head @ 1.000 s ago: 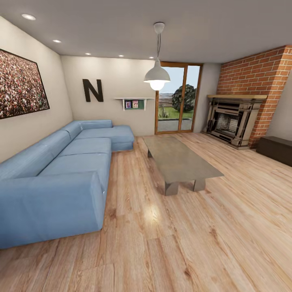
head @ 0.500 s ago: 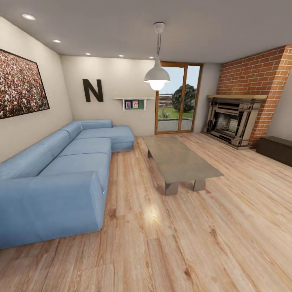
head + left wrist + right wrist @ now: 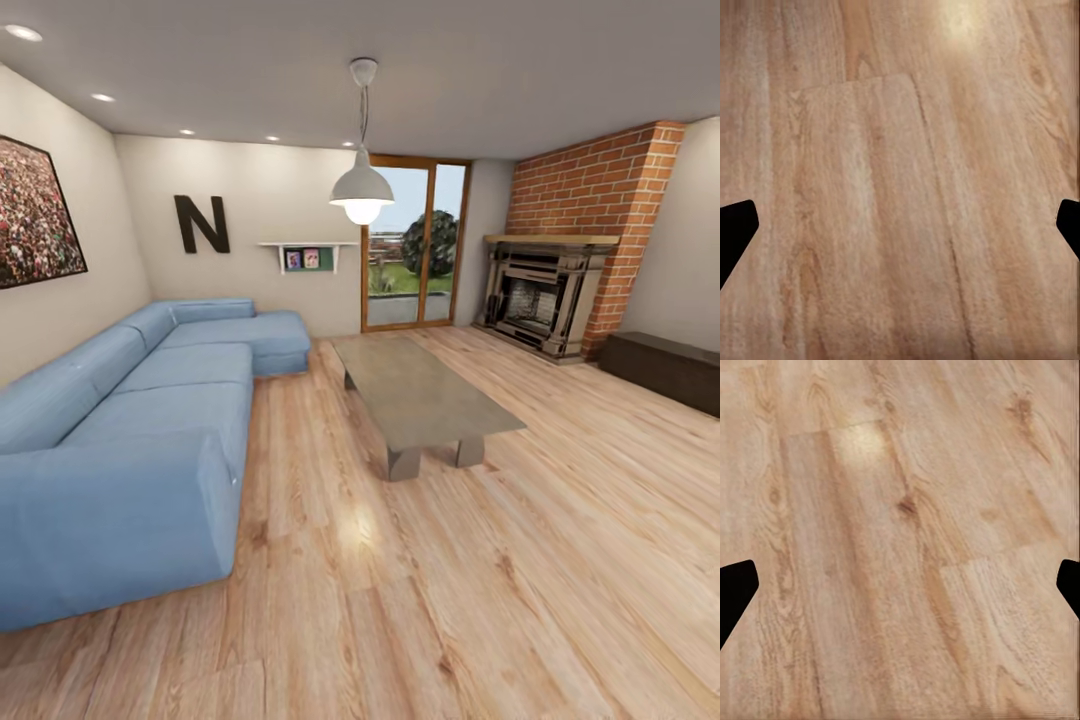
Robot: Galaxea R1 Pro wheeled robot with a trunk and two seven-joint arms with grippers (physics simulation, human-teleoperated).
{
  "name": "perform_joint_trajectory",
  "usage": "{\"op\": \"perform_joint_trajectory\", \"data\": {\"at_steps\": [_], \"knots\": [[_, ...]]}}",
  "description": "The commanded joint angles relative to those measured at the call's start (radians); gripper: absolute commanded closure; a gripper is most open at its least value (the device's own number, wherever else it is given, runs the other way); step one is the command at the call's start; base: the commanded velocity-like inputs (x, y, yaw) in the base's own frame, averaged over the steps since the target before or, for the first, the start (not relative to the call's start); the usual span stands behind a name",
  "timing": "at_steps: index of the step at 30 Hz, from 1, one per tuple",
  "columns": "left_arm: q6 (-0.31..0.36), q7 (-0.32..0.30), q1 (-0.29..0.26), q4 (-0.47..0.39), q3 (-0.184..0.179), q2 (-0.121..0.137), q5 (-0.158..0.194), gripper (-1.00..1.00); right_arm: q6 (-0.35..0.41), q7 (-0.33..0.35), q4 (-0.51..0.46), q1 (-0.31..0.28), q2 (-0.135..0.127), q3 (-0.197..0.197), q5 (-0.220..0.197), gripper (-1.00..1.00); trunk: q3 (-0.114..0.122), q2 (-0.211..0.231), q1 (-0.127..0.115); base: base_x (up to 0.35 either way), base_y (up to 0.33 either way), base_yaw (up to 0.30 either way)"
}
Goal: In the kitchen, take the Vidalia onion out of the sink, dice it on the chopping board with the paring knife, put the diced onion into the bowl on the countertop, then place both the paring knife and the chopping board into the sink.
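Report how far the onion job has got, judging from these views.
Nothing looks done. The head view shows a living room: blue sofa, low coffee table, brick fireplace, wooden floor. Both wrist views look down at bare floorboards, with the left gripper and right gripper open and holding nothing. In hand: reaching the kitchen. Left: every step with the onion.

Glossy pale wood plank floor (image 3: 480, 600); soft blue cloth sofa (image 3: 130, 450); matt grey stone-like coffee table (image 3: 420, 395); rough red brick chimney (image 3: 600, 200).
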Motion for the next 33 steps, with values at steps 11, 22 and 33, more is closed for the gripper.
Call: {"op": "perform_joint_trajectory", "data": {"at_steps": [11,22,33], "knots": [[-0.004,0.0,0.0,0.002,-0.002,0.002,0.007,-1.0,-0.002,-0.001,0.0,0.0,0.0,-0.001,0.0,-1.0,0.004,0.0,0.0,0.0,0.0,-0.235],[-0.003,0.0,0.0,0.002,-0.001,0.002,0.007,-1.0,-0.002,-0.002,0.0,0.0,0.0,-0.001,-0.001,-1.0,0.009,0.0,0.0,0.0,0.0,-0.236],[-0.003,0.0,0.0,0.002,-0.001,0.002,0.007,-1.0,-0.002,-0.002,0.0,0.0,-0.001,-0.001,-0.001,-1.0,0.014,0.0,0.0,0.072,-0.075,-0.236]]}}
